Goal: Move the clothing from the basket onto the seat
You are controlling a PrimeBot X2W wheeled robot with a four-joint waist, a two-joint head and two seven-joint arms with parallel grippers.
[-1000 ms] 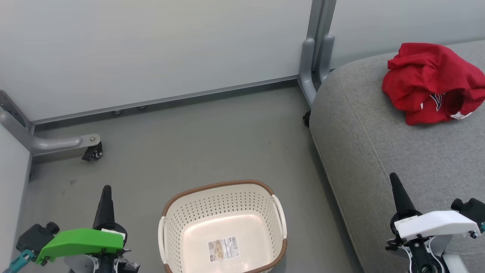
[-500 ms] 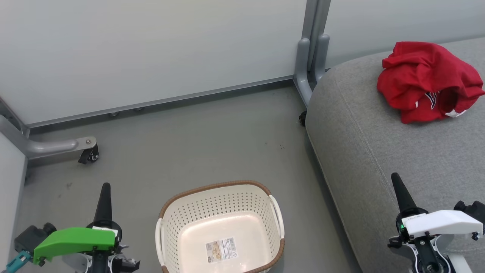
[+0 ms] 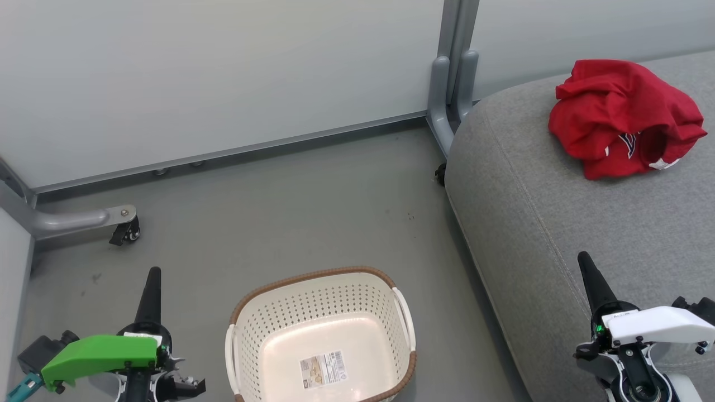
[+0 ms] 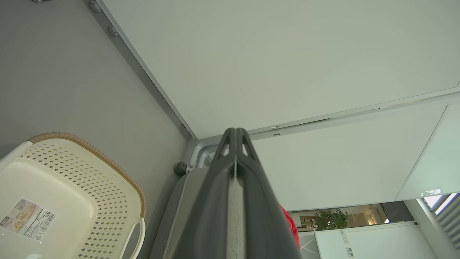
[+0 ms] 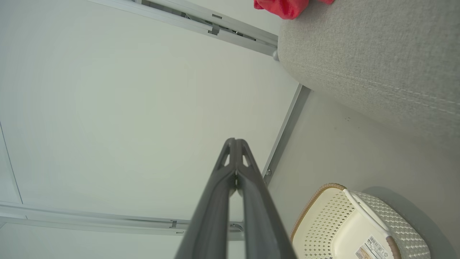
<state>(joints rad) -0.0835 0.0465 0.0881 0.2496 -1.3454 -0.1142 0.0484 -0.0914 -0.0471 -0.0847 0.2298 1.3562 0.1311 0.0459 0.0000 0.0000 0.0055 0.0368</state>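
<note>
The red clothing lies crumpled on the grey seat at the upper right, with a bit of white trim and dark lettering showing; a corner of it shows as clothing in the right wrist view. The cream basket with its brown rim stands on the floor at the bottom centre, holding nothing but a label sticker. My left gripper is shut, left of the basket and apart from it. My right gripper is shut over the seat's front part, well short of the clothing.
A pale partition wall runs behind the floor. Its grey foot with a castor sits at the left. A grey post stands between wall and seat. Grey floor lies open between basket and wall.
The whole head view has shifted a little, so the camera moved. Both grippers stay shut, low in the view, and the clothing and basket lie as before.
</note>
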